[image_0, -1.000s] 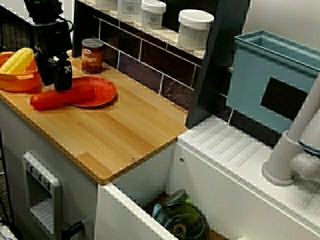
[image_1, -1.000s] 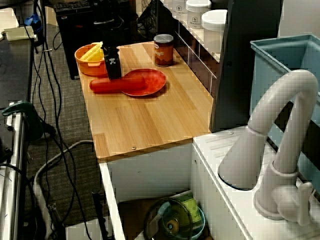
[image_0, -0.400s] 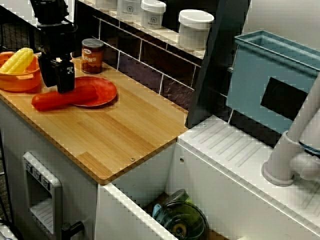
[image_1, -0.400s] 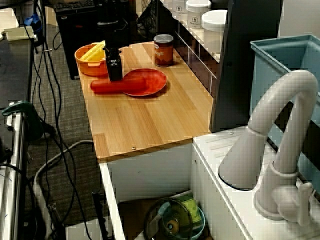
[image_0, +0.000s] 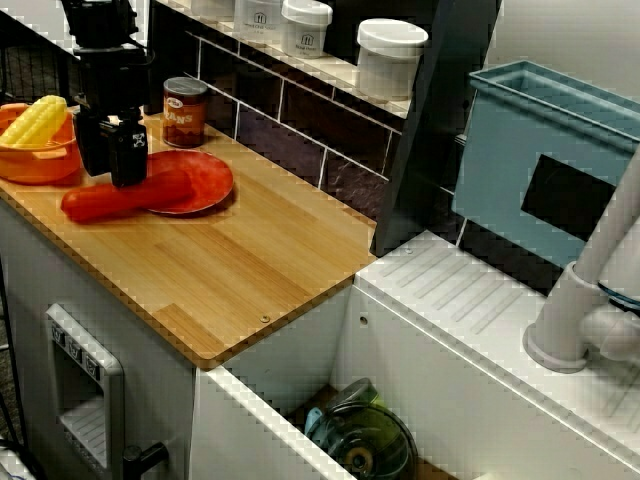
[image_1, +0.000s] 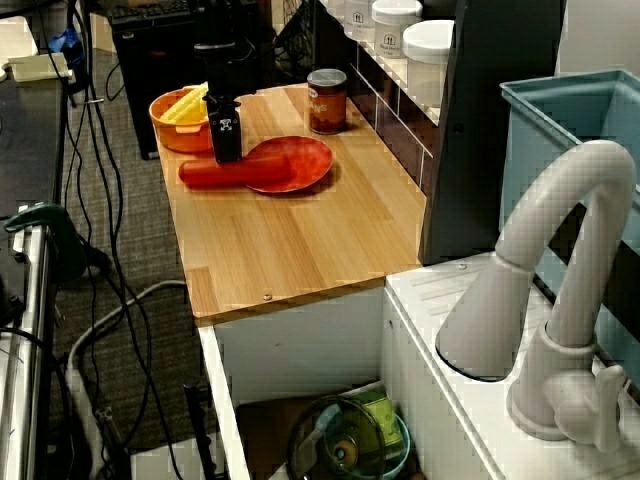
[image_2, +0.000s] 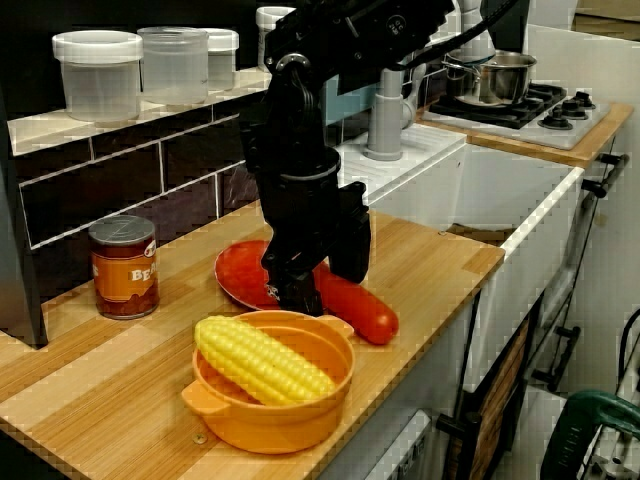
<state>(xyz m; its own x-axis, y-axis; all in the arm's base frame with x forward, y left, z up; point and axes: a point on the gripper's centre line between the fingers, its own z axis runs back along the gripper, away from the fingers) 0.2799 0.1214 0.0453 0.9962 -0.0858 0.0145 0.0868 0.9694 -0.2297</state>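
Note:
My black gripper (image_0: 110, 170) (image_1: 226, 150) (image_2: 322, 275) hangs low over a long red vegetable (image_0: 100, 200) (image_1: 215, 172) (image_2: 365, 308). The vegetable lies half on a red plate (image_0: 205, 180) (image_1: 300, 160) (image_2: 240, 270) and half on the wooden counter. In the view from the counter's far end, the two fingers stand apart on either side of the vegetable, close to it or touching it. The vegetable rests on the plate and counter, not lifted.
An orange bowl (image_0: 35, 160) (image_2: 270, 415) holding a corn cob (image_0: 38, 120) (image_2: 260, 360) stands beside the gripper. A brown can (image_0: 184, 112) (image_2: 124, 267) stands behind the plate. White jars (image_0: 390, 55) line the shelf. Past the counter are a sink with a glass lid (image_0: 360, 440), a faucet (image_1: 560, 250) and a blue bin (image_0: 540, 160).
The gripper has shifted only slightly over the red vegetable, and the vegetable has hardly moved.

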